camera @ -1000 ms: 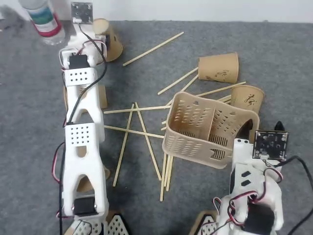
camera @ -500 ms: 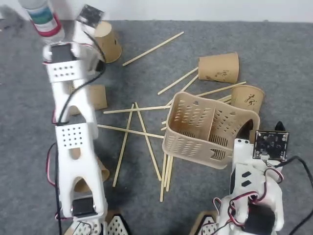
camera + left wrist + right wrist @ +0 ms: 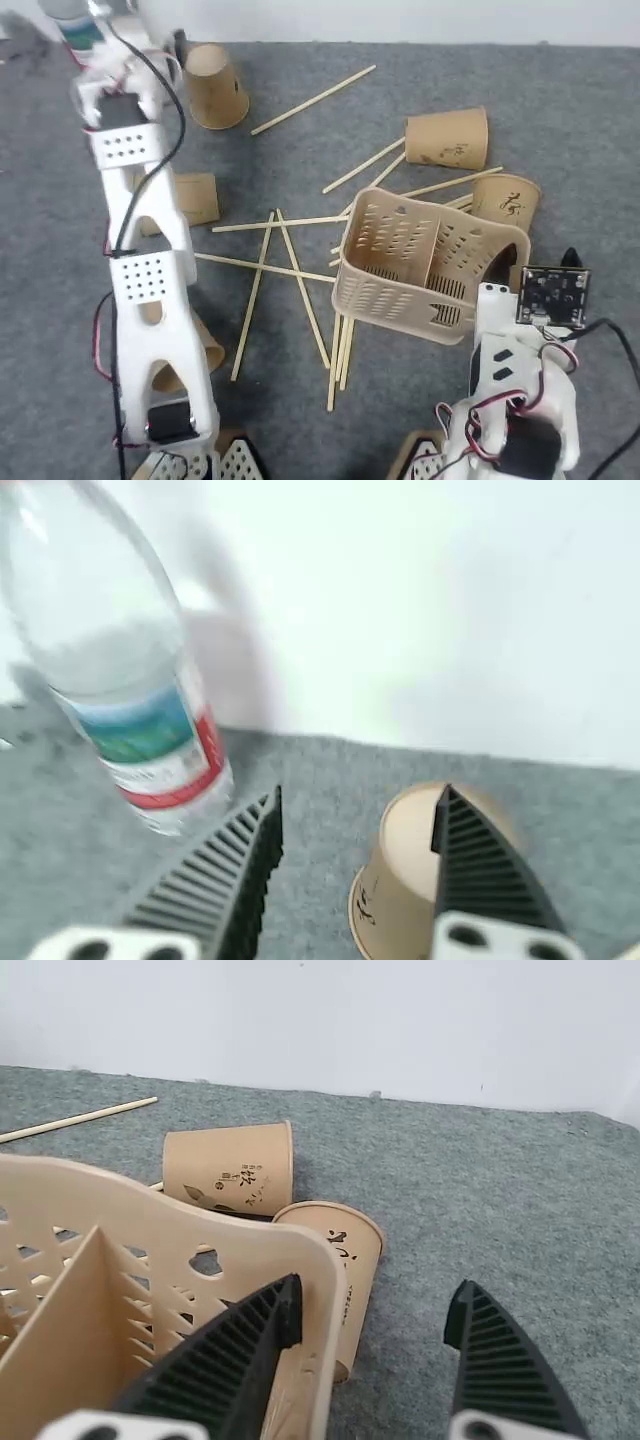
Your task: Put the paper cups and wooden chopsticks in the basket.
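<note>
Step in hand, as you'd judge it: cup pickup. Your left gripper (image 3: 360, 798) hovers spread wide and empty at a paper cup (image 3: 400, 880), well apart from the basket (image 3: 392, 300), near a bottle (image 3: 140, 710). Next move calls for straddling the cup's wall, then closing. Right gripper (image 3: 372, 1305) gapes empty beside the basket's rim.

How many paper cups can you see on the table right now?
5. One cup by the bottle; two cups beside the basket; two partly under the left arm. More may be hidden.
</note>
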Motion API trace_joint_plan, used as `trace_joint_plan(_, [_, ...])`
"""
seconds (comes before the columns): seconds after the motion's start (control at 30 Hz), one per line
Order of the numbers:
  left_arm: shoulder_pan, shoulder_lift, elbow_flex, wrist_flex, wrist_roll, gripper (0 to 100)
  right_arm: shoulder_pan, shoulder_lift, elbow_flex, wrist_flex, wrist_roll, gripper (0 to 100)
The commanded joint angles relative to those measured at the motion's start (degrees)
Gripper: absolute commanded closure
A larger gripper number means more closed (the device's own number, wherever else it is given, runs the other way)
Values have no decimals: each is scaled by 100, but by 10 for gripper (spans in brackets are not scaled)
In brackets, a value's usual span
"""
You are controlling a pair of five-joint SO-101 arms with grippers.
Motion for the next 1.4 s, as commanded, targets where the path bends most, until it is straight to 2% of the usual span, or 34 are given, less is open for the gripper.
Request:
trace_joint_plan(0.0, [88, 624, 171, -1354, 26, 765, -13, -13, 123, 40, 105, 753])
trace_joint_plan(0.13, [176, 1099, 163, -1705, -484, 776, -13, -13, 123, 40, 105, 753])
trace_joint_plan(0.27, [114, 1055, 145, -1037, -914, 822, -13, -13, 105, 31, 105, 753])
trace_joint_plan(0.43, [-88, 914, -312, 536, -1521, 823, -4, -13, 97, 31, 105, 753])
trace_joint_plan(0.53, [-185, 897, -848, 1705, -2154, 823, -4, -13, 97, 31, 105, 753])
trace_joint_plan(0.73, [-404, 360, -760, 3991, -3622, 824, -13, -13, 123, 31, 105, 753])
trace_joint_plan(0.93, [-1556, -809, -769, 4044, -3675, 825, -13, -13, 132, 31, 105, 753])
trace_joint_plan(1.03, [-1679, -1521, -778, 4044, -3657, 825, -13, -13, 132, 22, 105, 753])
trace_joint_plan(1.2, [-958, -2198, -769, 3956, -3534, 825, -13, -13, 132, 22, 105, 753])
trace_joint_plan(1.3, [-396, -2136, -725, 3455, -2927, 825, -13, -13, 132, 22, 105, 753])
trace_joint_plan(1.37, [-105, -1837, -541, 2822, -2453, 824, -13, -13, 132, 22, 105, 753])
